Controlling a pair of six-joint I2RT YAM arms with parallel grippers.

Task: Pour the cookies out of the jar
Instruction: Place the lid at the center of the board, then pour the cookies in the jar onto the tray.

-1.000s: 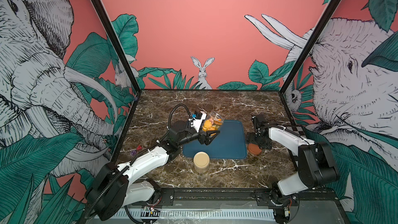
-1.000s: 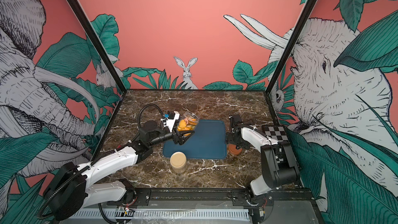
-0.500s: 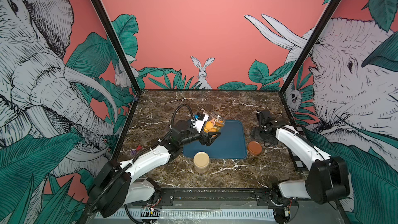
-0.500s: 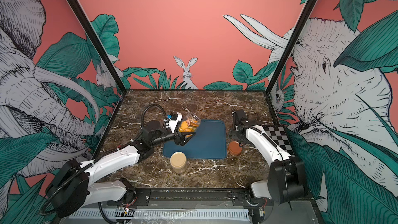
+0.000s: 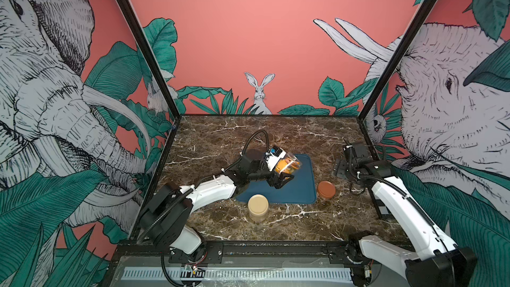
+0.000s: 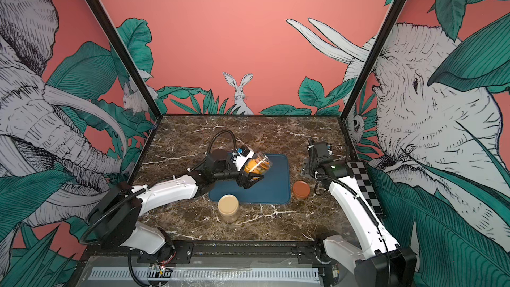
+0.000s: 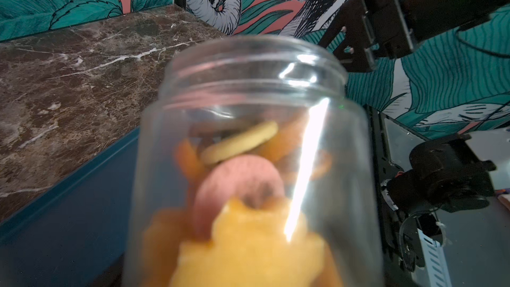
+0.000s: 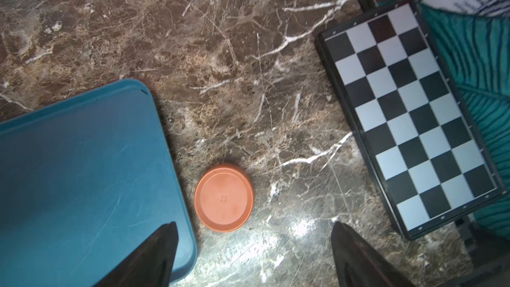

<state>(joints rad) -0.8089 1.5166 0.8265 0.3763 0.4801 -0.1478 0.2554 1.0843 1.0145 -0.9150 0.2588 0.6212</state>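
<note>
Pulled back from the orange lid [image 5: 326, 189], the right hand [image 8: 254, 227] hangs with fingers apart. Across from it, the left hand [image 5: 281, 175] is clamped on the jar [image 5: 290, 163], cookies [image 7: 242, 189] inside, tilted over the blue tray [image 5: 302, 196] on the brown marble surface [image 5: 220, 133], ringed by pink jungle-print walls [image 5: 248, 37].

Clear lidless jar [image 5: 290, 163], tilted over the blue tray [image 5: 300, 189], orange, yellow and pink cookies [image 7: 240, 186] heaped inside
</note>
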